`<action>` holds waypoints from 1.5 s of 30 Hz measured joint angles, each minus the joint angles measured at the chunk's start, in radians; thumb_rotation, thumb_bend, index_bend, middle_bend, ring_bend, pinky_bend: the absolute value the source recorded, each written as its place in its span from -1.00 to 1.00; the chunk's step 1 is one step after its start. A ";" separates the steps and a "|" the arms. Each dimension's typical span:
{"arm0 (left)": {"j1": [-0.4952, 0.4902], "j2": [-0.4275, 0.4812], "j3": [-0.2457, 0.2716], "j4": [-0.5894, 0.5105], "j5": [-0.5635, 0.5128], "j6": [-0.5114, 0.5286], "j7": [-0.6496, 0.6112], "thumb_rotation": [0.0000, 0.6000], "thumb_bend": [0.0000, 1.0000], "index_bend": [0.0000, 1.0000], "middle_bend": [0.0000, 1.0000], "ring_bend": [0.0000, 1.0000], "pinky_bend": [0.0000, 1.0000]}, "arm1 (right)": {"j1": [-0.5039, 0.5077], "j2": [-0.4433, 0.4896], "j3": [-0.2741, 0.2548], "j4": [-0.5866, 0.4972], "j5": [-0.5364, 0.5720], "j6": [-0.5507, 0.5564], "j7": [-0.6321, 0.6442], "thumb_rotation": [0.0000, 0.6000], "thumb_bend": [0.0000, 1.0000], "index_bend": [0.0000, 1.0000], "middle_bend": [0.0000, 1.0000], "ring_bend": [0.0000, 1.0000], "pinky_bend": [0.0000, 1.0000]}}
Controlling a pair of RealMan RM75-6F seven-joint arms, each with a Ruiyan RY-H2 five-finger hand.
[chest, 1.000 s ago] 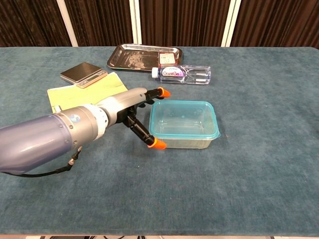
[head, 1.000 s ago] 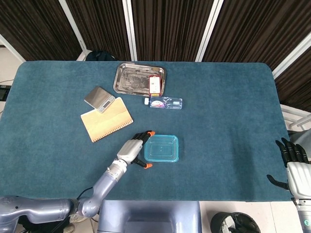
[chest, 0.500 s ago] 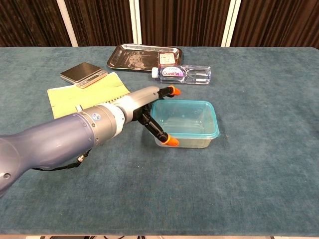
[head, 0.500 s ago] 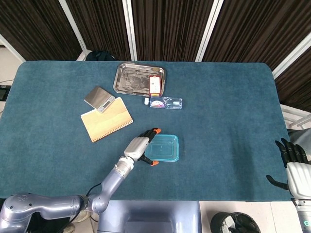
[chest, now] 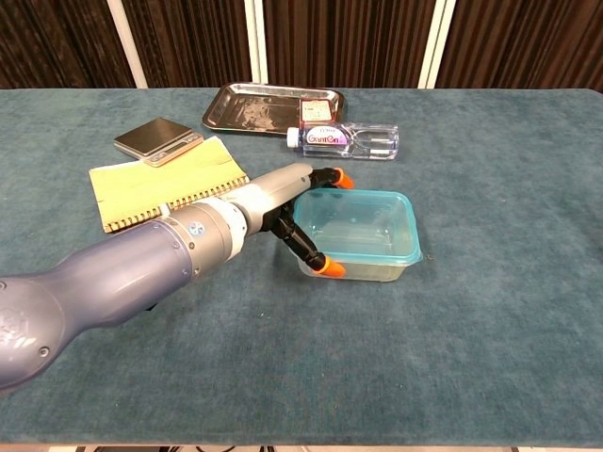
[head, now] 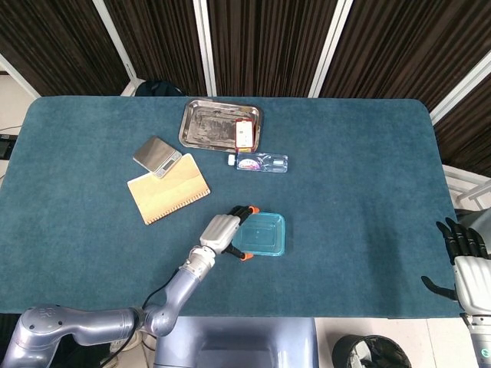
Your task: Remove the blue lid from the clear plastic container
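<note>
The clear plastic container point(chest: 372, 266) with its blue lid point(chest: 363, 224) sits near the table's front middle, also seen as the blue lid point(head: 262, 234) from the head view. My left hand point(chest: 287, 202) straddles the container's left end. Its orange-tipped fingers point(chest: 337, 176) reach over the lid's far-left corner, and the thumb tip lies against the near wall. The lid sits flat on the container. In the head view the left hand point(head: 222, 230) touches the lid's left edge. My right hand point(head: 466, 257) hangs off the table at the right, holding nothing.
A metal tray point(head: 207, 126) with a small red box point(head: 244, 134) stands at the back. A plastic bottle point(head: 262, 162) lies just in front of it. A small scale point(head: 156, 156) and a spiral notebook point(head: 169, 189) lie to the left of the container.
My left hand has advanced to the right onto the container's left end, fingers sliding over the lid. The container has shifted slightly right. The right hand has not moved.
</note>
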 measured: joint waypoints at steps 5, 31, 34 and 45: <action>-0.006 0.039 0.010 -0.008 0.067 -0.021 -0.040 1.00 -0.71 -0.49 -0.42 -0.51 -0.17 | 0.002 0.006 0.005 -0.009 -0.006 0.008 0.001 1.00 -0.52 -1.00 -1.00 -1.00 -1.00; -0.124 0.153 0.028 -0.008 0.232 -0.217 -0.223 1.00 -0.71 -0.46 -0.42 -0.51 -0.16 | 0.080 -0.023 0.034 -0.056 0.024 -0.080 -0.117 1.00 -0.52 -1.00 -1.00 -1.00 -1.00; -0.132 0.138 0.032 -0.001 0.233 -0.217 -0.219 1.00 -0.71 -0.46 -0.42 -0.51 -0.16 | 0.088 -0.028 0.029 -0.065 0.023 -0.098 -0.142 1.00 -0.52 -1.00 -1.00 -1.00 -1.00; -0.133 0.071 0.050 0.022 0.222 -0.168 -0.192 1.00 -0.71 -0.46 -0.42 -0.51 -0.15 | 0.125 -0.056 0.005 -0.121 0.038 -0.175 -0.221 1.00 -0.52 -1.00 -1.00 -1.00 -1.00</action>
